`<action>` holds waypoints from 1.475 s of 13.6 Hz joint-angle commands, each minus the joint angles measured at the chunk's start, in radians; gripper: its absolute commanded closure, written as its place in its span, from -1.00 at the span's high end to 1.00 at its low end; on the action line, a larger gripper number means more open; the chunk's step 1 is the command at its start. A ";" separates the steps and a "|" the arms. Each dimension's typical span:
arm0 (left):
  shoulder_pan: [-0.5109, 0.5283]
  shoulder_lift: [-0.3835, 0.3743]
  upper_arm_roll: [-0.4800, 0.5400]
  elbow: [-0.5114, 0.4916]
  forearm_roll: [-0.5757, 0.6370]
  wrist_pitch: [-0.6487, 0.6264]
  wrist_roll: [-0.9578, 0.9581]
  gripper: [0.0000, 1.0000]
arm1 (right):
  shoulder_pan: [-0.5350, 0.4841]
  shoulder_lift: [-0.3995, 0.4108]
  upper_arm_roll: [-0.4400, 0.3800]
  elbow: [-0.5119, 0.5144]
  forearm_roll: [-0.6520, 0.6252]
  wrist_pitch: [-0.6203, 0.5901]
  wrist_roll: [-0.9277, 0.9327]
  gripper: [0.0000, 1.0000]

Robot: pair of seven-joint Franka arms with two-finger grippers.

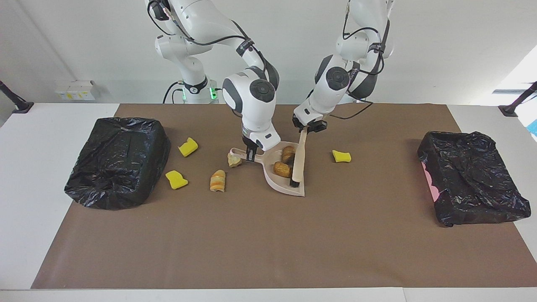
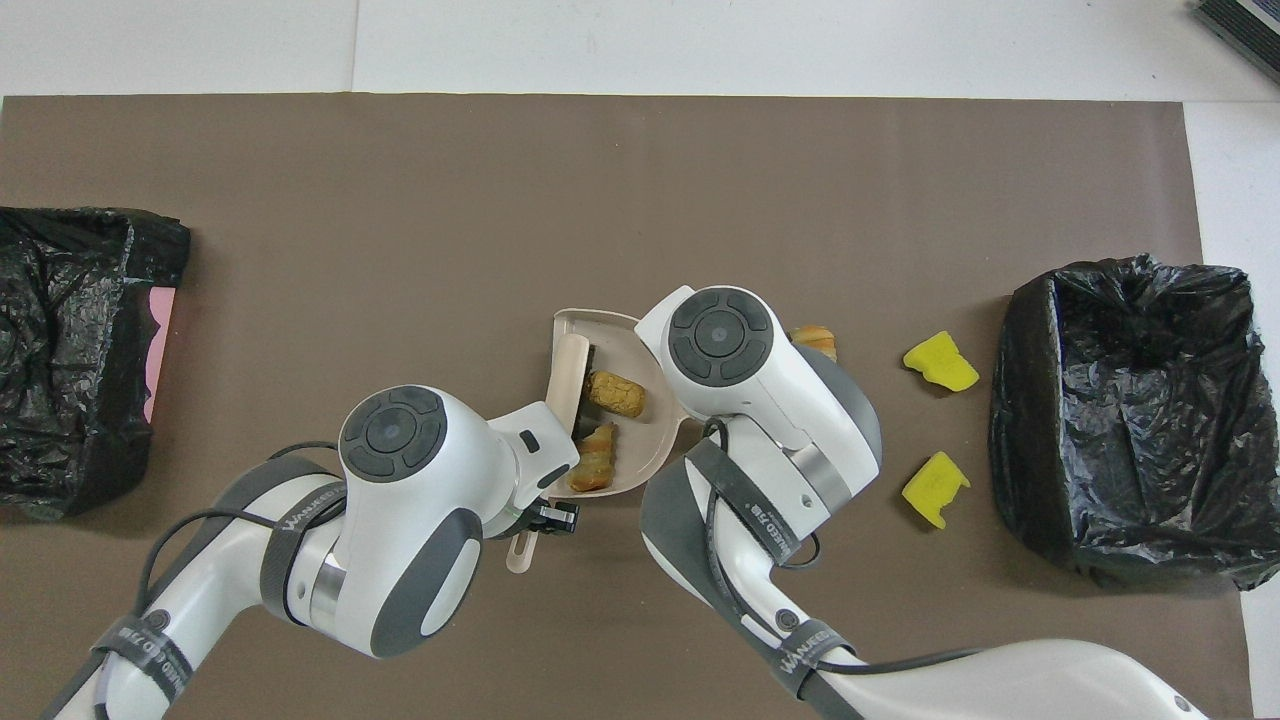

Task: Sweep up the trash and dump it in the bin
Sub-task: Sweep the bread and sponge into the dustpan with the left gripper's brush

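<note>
My right gripper [image 1: 251, 154] is shut on the handle of a beige dustpan [image 1: 289, 188] that rests on the brown mat. My left gripper [image 1: 309, 128] is shut on a beige brush [image 1: 298, 161] whose black bristles lie in the pan. Two tan pastry bits [image 1: 288, 154] [image 1: 282, 169] lie in the pan, also seen from overhead [image 2: 615, 393]. Two more pastry bits [image 1: 217, 180] [image 1: 234, 160] and two yellow sponge chunks [image 1: 188, 147] [image 1: 176, 179] lie toward the right arm's end. A third sponge chunk [image 1: 342, 156] lies toward the left arm's end.
A black-bagged bin [image 1: 117, 161] stands at the right arm's end of the mat, next to the two sponge chunks. A second black-bagged bin [image 1: 470, 180] with a pink side stands at the left arm's end. A white table edge borders the mat.
</note>
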 commanded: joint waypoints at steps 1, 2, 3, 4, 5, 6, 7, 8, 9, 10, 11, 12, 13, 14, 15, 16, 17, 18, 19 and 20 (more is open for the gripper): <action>0.031 -0.117 0.014 -0.003 -0.017 -0.109 -0.076 -1.00 | -0.038 -0.016 0.014 -0.033 -0.008 0.034 -0.127 -1.00; 0.047 -0.143 0.016 -0.009 -0.015 -0.150 -0.105 -1.00 | -0.029 -0.018 0.014 -0.033 -0.008 0.034 -0.117 -1.00; 0.053 -0.160 0.021 -0.016 0.003 -0.199 -0.142 -1.00 | -0.027 -0.018 0.014 -0.033 -0.010 0.036 -0.112 -1.00; 0.062 -0.180 0.022 -0.040 0.044 -0.220 -0.160 -1.00 | -0.027 -0.018 0.014 -0.033 -0.010 0.037 -0.115 -1.00; 0.073 -0.209 0.022 -0.077 0.088 -0.220 -0.174 -1.00 | -0.026 -0.019 0.014 -0.033 -0.011 0.042 -0.118 -1.00; 0.077 -0.236 0.022 -0.116 0.107 -0.218 -0.196 -1.00 | -0.026 -0.019 0.014 -0.033 -0.011 0.042 -0.121 -1.00; 0.100 -0.269 0.022 -0.162 0.115 -0.205 -0.209 -1.00 | -0.027 -0.018 0.014 -0.035 -0.011 0.054 -0.127 -1.00; 0.123 -0.281 0.022 -0.183 0.158 -0.197 -0.213 -1.00 | -0.026 -0.018 0.014 -0.039 -0.011 0.063 -0.131 -1.00; 0.134 -0.281 0.024 -0.186 0.182 -0.191 -0.223 -1.00 | -0.014 -0.016 0.014 -0.041 -0.011 0.068 -0.131 -1.00; 0.168 -0.280 0.024 -0.190 0.186 -0.162 -0.251 -1.00 | -0.003 -0.016 0.014 -0.045 -0.014 0.079 -0.129 -1.00; 0.172 -0.284 0.024 -0.227 0.186 -0.113 -0.290 -1.00 | -0.001 -0.013 0.014 -0.050 -0.019 0.083 -0.121 -1.00; 0.169 -0.281 0.022 -0.258 0.186 -0.074 -0.341 -1.00 | -0.001 -0.013 0.014 -0.052 -0.019 0.091 -0.121 -1.00; 0.165 -0.281 0.022 -0.294 0.187 -0.045 -0.395 -1.00 | -0.001 -0.013 0.014 -0.053 -0.019 0.091 -0.121 -1.00; 0.165 -0.281 0.018 -0.315 0.187 -0.022 -0.410 -1.00 | -0.001 -0.013 0.014 -0.052 -0.019 0.091 -0.120 -1.00; 0.165 -0.271 0.016 -0.315 0.186 -0.016 -0.423 -1.00 | -0.001 -0.013 0.014 -0.053 -0.019 0.091 -0.120 -1.00; 0.165 -0.258 0.014 -0.312 0.186 -0.005 -0.453 -1.00 | -0.001 -0.013 0.014 -0.053 -0.019 0.093 -0.121 -1.00; 0.160 -0.243 0.013 -0.310 0.186 0.028 -0.464 -1.00 | -0.001 -0.013 0.014 -0.053 -0.019 0.091 -0.118 -1.00; 0.140 -0.222 0.011 -0.303 0.186 0.064 -0.473 -1.00 | -0.001 -0.013 0.014 -0.053 -0.019 0.091 -0.118 -1.00; 0.117 -0.191 0.011 -0.296 0.183 0.088 -0.490 -1.00 | -0.001 -0.013 0.014 -0.053 -0.019 0.091 -0.114 -1.00; 0.105 -0.185 0.011 -0.295 0.182 0.099 -0.493 -1.00 | -0.001 -0.013 0.014 -0.056 -0.019 0.091 -0.109 -1.00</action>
